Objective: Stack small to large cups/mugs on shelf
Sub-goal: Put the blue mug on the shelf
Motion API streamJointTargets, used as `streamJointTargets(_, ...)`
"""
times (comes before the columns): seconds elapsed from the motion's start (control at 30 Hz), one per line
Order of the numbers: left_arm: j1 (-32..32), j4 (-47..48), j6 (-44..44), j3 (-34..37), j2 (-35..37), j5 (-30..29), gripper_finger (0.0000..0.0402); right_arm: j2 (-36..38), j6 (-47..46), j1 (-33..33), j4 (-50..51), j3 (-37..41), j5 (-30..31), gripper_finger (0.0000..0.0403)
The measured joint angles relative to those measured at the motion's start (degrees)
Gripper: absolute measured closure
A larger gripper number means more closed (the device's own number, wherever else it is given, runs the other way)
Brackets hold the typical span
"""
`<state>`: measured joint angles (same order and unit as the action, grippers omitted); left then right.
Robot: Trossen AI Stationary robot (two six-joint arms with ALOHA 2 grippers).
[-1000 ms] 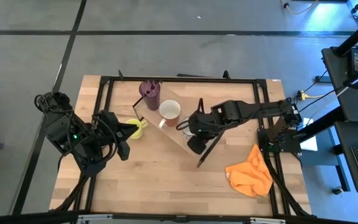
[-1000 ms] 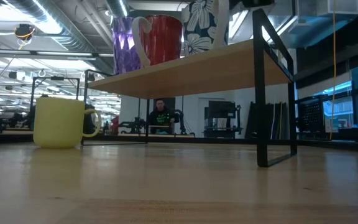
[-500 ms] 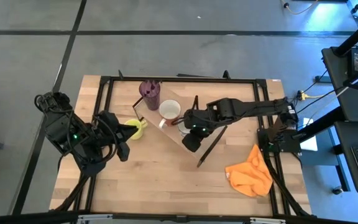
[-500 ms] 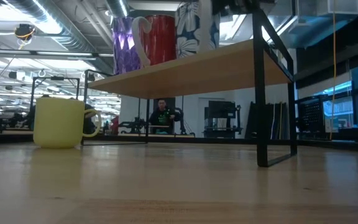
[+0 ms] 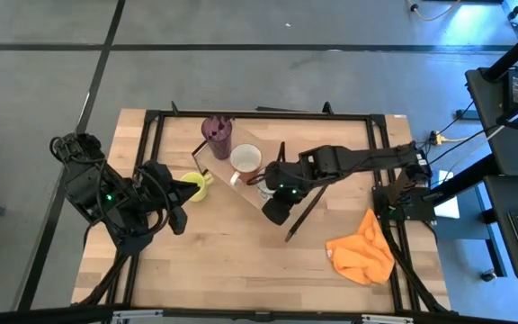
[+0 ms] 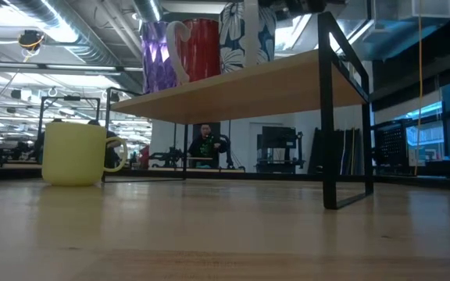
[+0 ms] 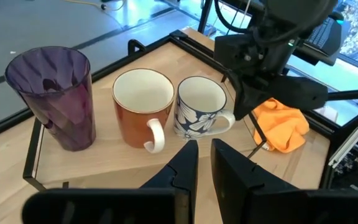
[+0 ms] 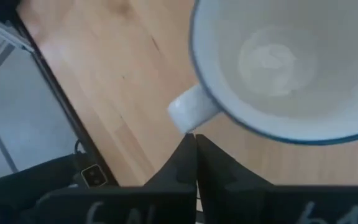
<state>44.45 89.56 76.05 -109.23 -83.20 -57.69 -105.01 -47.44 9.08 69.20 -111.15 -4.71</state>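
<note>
Writing: nothing readable on any mug or on the shelf; the only decoration in sight is a dark blue flower print on the white mug.
Purple tumbler (image 7: 55, 96): tall, see-through dark purple, faceted, upright at one end of the shelf (image 7: 98, 158).
Brown mug (image 7: 143, 107): orange-brown outside, white inside, white handle, upright just beside the tumbler; it reads red in the low view.
White mug (image 7: 202, 114): smallest on the shelf, white with blue flowers and a thin blue rim, upright and close against the brown mug, third in the row, handle turned towards the orange cloth (image 7: 283, 123).
Yellow-green mug (image 6: 75, 152): off the shelf, standing on the surface (image 5: 232, 252) beside the shelf's tumbler end, handle out to the side.
Shelf: light-wood plank on thin dark metal bars, lying at an angle across the surface, with bare plank beyond the white mug.
Right gripper (image 8: 194, 144): fingers pressed together, empty, right over the shelf with the tips just beside the white mug's handle; whether they touch it I cannot tell.
Left gripper (image 7: 204, 165): fingers a narrow gap apart, pinching nothing, out over the surface on the yellow-green mug's side, facing the row of three from a distance.
Background: a person is far off in the room, seen under the shelf in the low view.
</note>
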Motion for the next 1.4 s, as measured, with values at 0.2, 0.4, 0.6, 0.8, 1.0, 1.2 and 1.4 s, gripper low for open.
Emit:
streamJointTargets(0.2, 0.0, 0.0, -0.12, 0.0, 0.0, 0.1, 0.0363, 0.0, -1.61, 1.04, -3.38, 0.0, 1.1, 0.0403)
streamJointTargets(0.4, 0.97, 0.0, -0.12, 0.0, 0.0, 0.22, 0.0363, -1.13, -1.99, 1.64, -5.84, 0.02, 2.86, 0.0403)
streamJointTargets(0.6, 2.68, -0.04, 0.26, 0.0, -0.02, 0.22, 0.0363, -2.12, -2.22, 1.8, -9.33, 0.04, 1.82, 0.0403)
streamJointTargets(0.8, 3.41, -0.2, 0.37, 0.0, -0.02, 0.2, 0.0363, -2.12, -2.28, 1.76, -12.07, 0.04, 0.54, 0.0401)
streamJointTargets(1.0, 3.41, -0.21, 0.33, 0.0, -0.02, -0.11, 0.0363, -2.03, -1.75, 1.75, -13.19, -4.52, -0.96, 0.0396)
streamJointTargets(1.2, 3.41, -0.35, 0.79, 0.0, -0.02, -1.66, 0.0363, -1.99, 2.53, 1.24, -7.72, -10.79, 7.63, 0.04)
streamJointTargets(1.4, 3.39, -1.09, 3.62, 4.08, -0.06, -1.79, 0.0363, -1.97, 6.08, -3.35, 6.06, -12.98, 13.44, 0.0401)
